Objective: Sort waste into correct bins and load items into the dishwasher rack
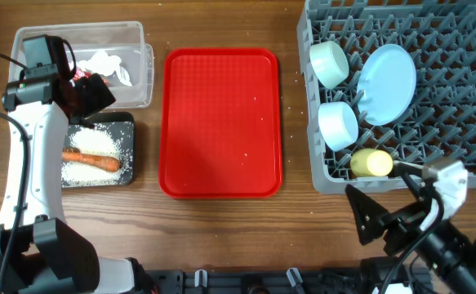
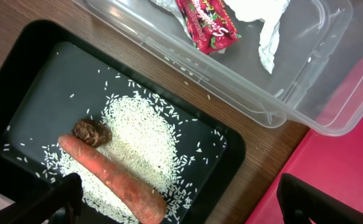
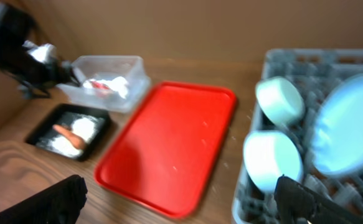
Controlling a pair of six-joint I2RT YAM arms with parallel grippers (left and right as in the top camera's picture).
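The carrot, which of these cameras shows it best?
The left wrist view: the carrot lies close up on rice in the black tray, beside a brown lump, its surface detail clear. Overhead shows the carrot whole but small. The right wrist view gives only a blurred orange streak.

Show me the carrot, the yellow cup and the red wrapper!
carrot [image 2: 109, 177], left wrist view, middle of its orange body
yellow cup [image 1: 371, 163], overhead view, middle of its side
red snack wrapper [image 2: 206, 22], left wrist view, middle of its red face
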